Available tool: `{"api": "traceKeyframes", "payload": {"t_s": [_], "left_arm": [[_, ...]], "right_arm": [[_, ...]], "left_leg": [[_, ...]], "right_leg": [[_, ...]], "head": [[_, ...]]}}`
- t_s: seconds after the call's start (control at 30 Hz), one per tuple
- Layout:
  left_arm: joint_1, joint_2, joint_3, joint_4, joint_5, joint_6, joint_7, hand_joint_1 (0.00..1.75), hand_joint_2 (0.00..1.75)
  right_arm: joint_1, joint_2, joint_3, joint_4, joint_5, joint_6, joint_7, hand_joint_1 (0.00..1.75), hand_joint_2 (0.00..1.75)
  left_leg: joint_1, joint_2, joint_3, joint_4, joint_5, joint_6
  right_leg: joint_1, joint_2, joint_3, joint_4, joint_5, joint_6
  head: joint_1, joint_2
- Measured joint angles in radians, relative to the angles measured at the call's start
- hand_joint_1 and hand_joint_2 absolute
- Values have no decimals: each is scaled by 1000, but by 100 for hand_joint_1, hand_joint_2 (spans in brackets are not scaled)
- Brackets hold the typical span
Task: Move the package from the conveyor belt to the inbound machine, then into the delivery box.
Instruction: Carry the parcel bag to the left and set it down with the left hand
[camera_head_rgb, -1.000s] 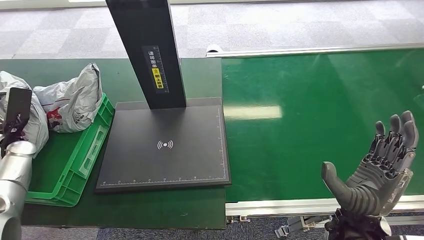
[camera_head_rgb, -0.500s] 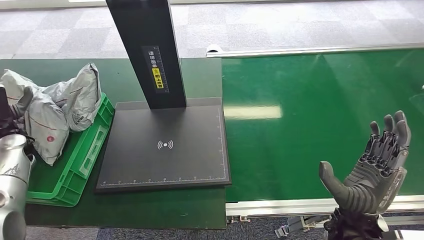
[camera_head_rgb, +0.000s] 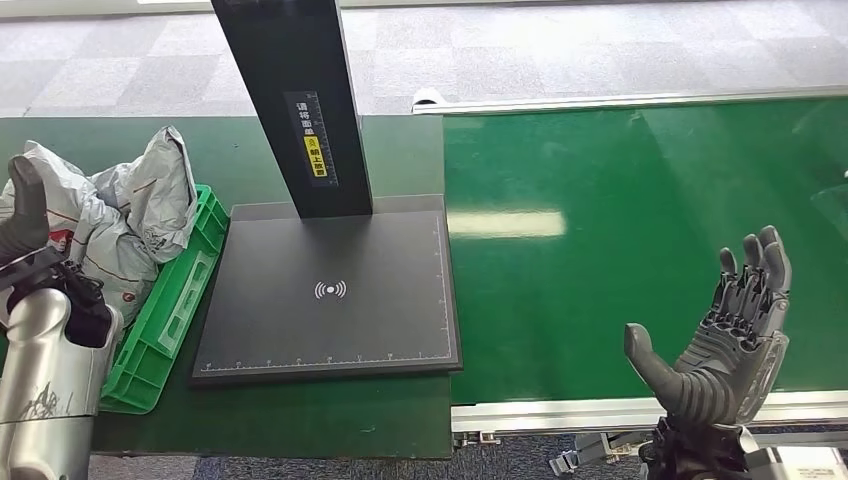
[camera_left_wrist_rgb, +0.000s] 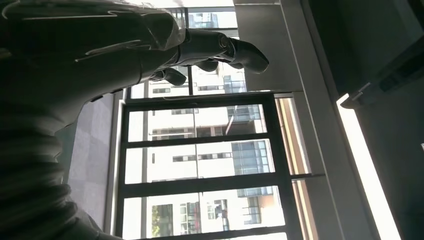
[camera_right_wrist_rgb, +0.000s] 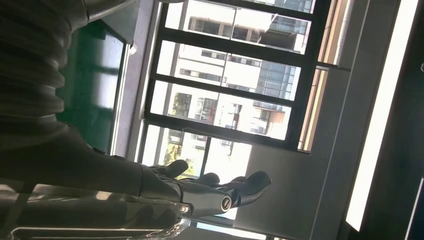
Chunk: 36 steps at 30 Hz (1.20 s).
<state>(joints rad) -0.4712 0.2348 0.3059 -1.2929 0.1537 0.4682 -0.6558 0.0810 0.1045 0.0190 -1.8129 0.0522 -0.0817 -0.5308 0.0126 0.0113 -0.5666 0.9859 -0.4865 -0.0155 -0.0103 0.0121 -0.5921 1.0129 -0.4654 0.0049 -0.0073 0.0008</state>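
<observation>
At nine o'clock of the head view, in the green delivery box (camera_head_rgb: 165, 325): a grey package (camera_head_rgb: 85, 235) lying on another grey bag (camera_head_rgb: 160, 190), both slumped against the box's far end. Looks delivered. Just at the box's eight o'clock side, the left robot hand (camera_head_rgb: 28, 215) raised above its silver forearm, fingers pointing up, holding nothing; from the left wrist view (camera_left_wrist_rgb: 200, 47), fingers gently curled but apart, only windows beyond them. Cannot tell whether it brushes the package or hangs just clear of it.

Dead centre, the inbound machine (camera_head_rgb: 330, 290): black scanning plate bare, its dark post rising toward twelve o'clock. Nothing waiting there.

Out at three o'clock, the conveyor belt (camera_head_rgb: 640, 230): green, glossy, carrying no package in sight. At five o'clock, over the belt's near edge, the right robot hand (camera_head_rgb: 725, 345) spread wide, palm turned toward the plate, thumb out, holding nothing; same story in the right wrist view (camera_right_wrist_rgb: 210, 192).

Judging by this: belt to machine to box apparently done for this package. Left to do, probably, drawing the left robot hand clear of the box, and, should another package ride in from three o'clock, a fresh pickup by the waiting right robot hand.
</observation>
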Motion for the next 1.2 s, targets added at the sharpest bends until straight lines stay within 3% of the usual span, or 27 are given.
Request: {"api": "traceKeyframes", "payload": {"t_s": [0.27,0.43,0.57,0.7,0.8,0.87,0.93,1.2], "left_arm": [[91,-25,-52,-181,41,-28,-29,0,0],[218,-96,-193,-303,-20,-73,-32,0,0],[338,-223,-419,-294,23,-66,5,0,0],[369,-352,-599,-148,161,-119,29,0,0],[347,-401,-724,-49,180,-116,-14,0,0],[318,-409,-787,-6,185,-89,-33,0,0],[292,-410,-830,28,199,-86,-37,0,0],[234,-410,-911,104,271,-153,-34,0,0]], "right_arm": [[4,-3,2,11,0,-1,6,0,175],[13,0,6,23,10,17,33,0,175],[13,18,44,62,23,46,55,0,0],[8,57,107,98,21,-7,41,0,0],[-19,103,165,137,-31,-247,-24,0,0],[-46,121,216,171,-109,-441,-73,0,0],[-67,129,268,203,-164,-540,-117,0,0],[-123,133,374,296,-190,-603,-155,0,0]], "left_leg": [[0,0,2,0,0,0],[-2,0,2,0,-1,1],[-4,-1,2,0,-3,3],[-5,-5,1,0,-3,3],[-4,-5,2,0,-2,3],[-3,-4,2,0,-2,3],[-3,-5,3,0,-1,3],[-3,-5,2,0,-1,3]], "right_leg": [[0,0,1,0,0,0],[-2,0,1,0,0,1],[-5,-1,2,-1,-2,3],[-5,-4,3,-1,-2,4],[-5,-4,3,-1,-2,4],[-4,-4,4,-1,-2,3],[-3,-4,4,-1,-2,3],[-3,-4,4,0,-2,3]], "head": [[0,0],[0,0],[0,0],[0,0],[-1,0],[-1,0],[-1,0],[-1,0]]}}
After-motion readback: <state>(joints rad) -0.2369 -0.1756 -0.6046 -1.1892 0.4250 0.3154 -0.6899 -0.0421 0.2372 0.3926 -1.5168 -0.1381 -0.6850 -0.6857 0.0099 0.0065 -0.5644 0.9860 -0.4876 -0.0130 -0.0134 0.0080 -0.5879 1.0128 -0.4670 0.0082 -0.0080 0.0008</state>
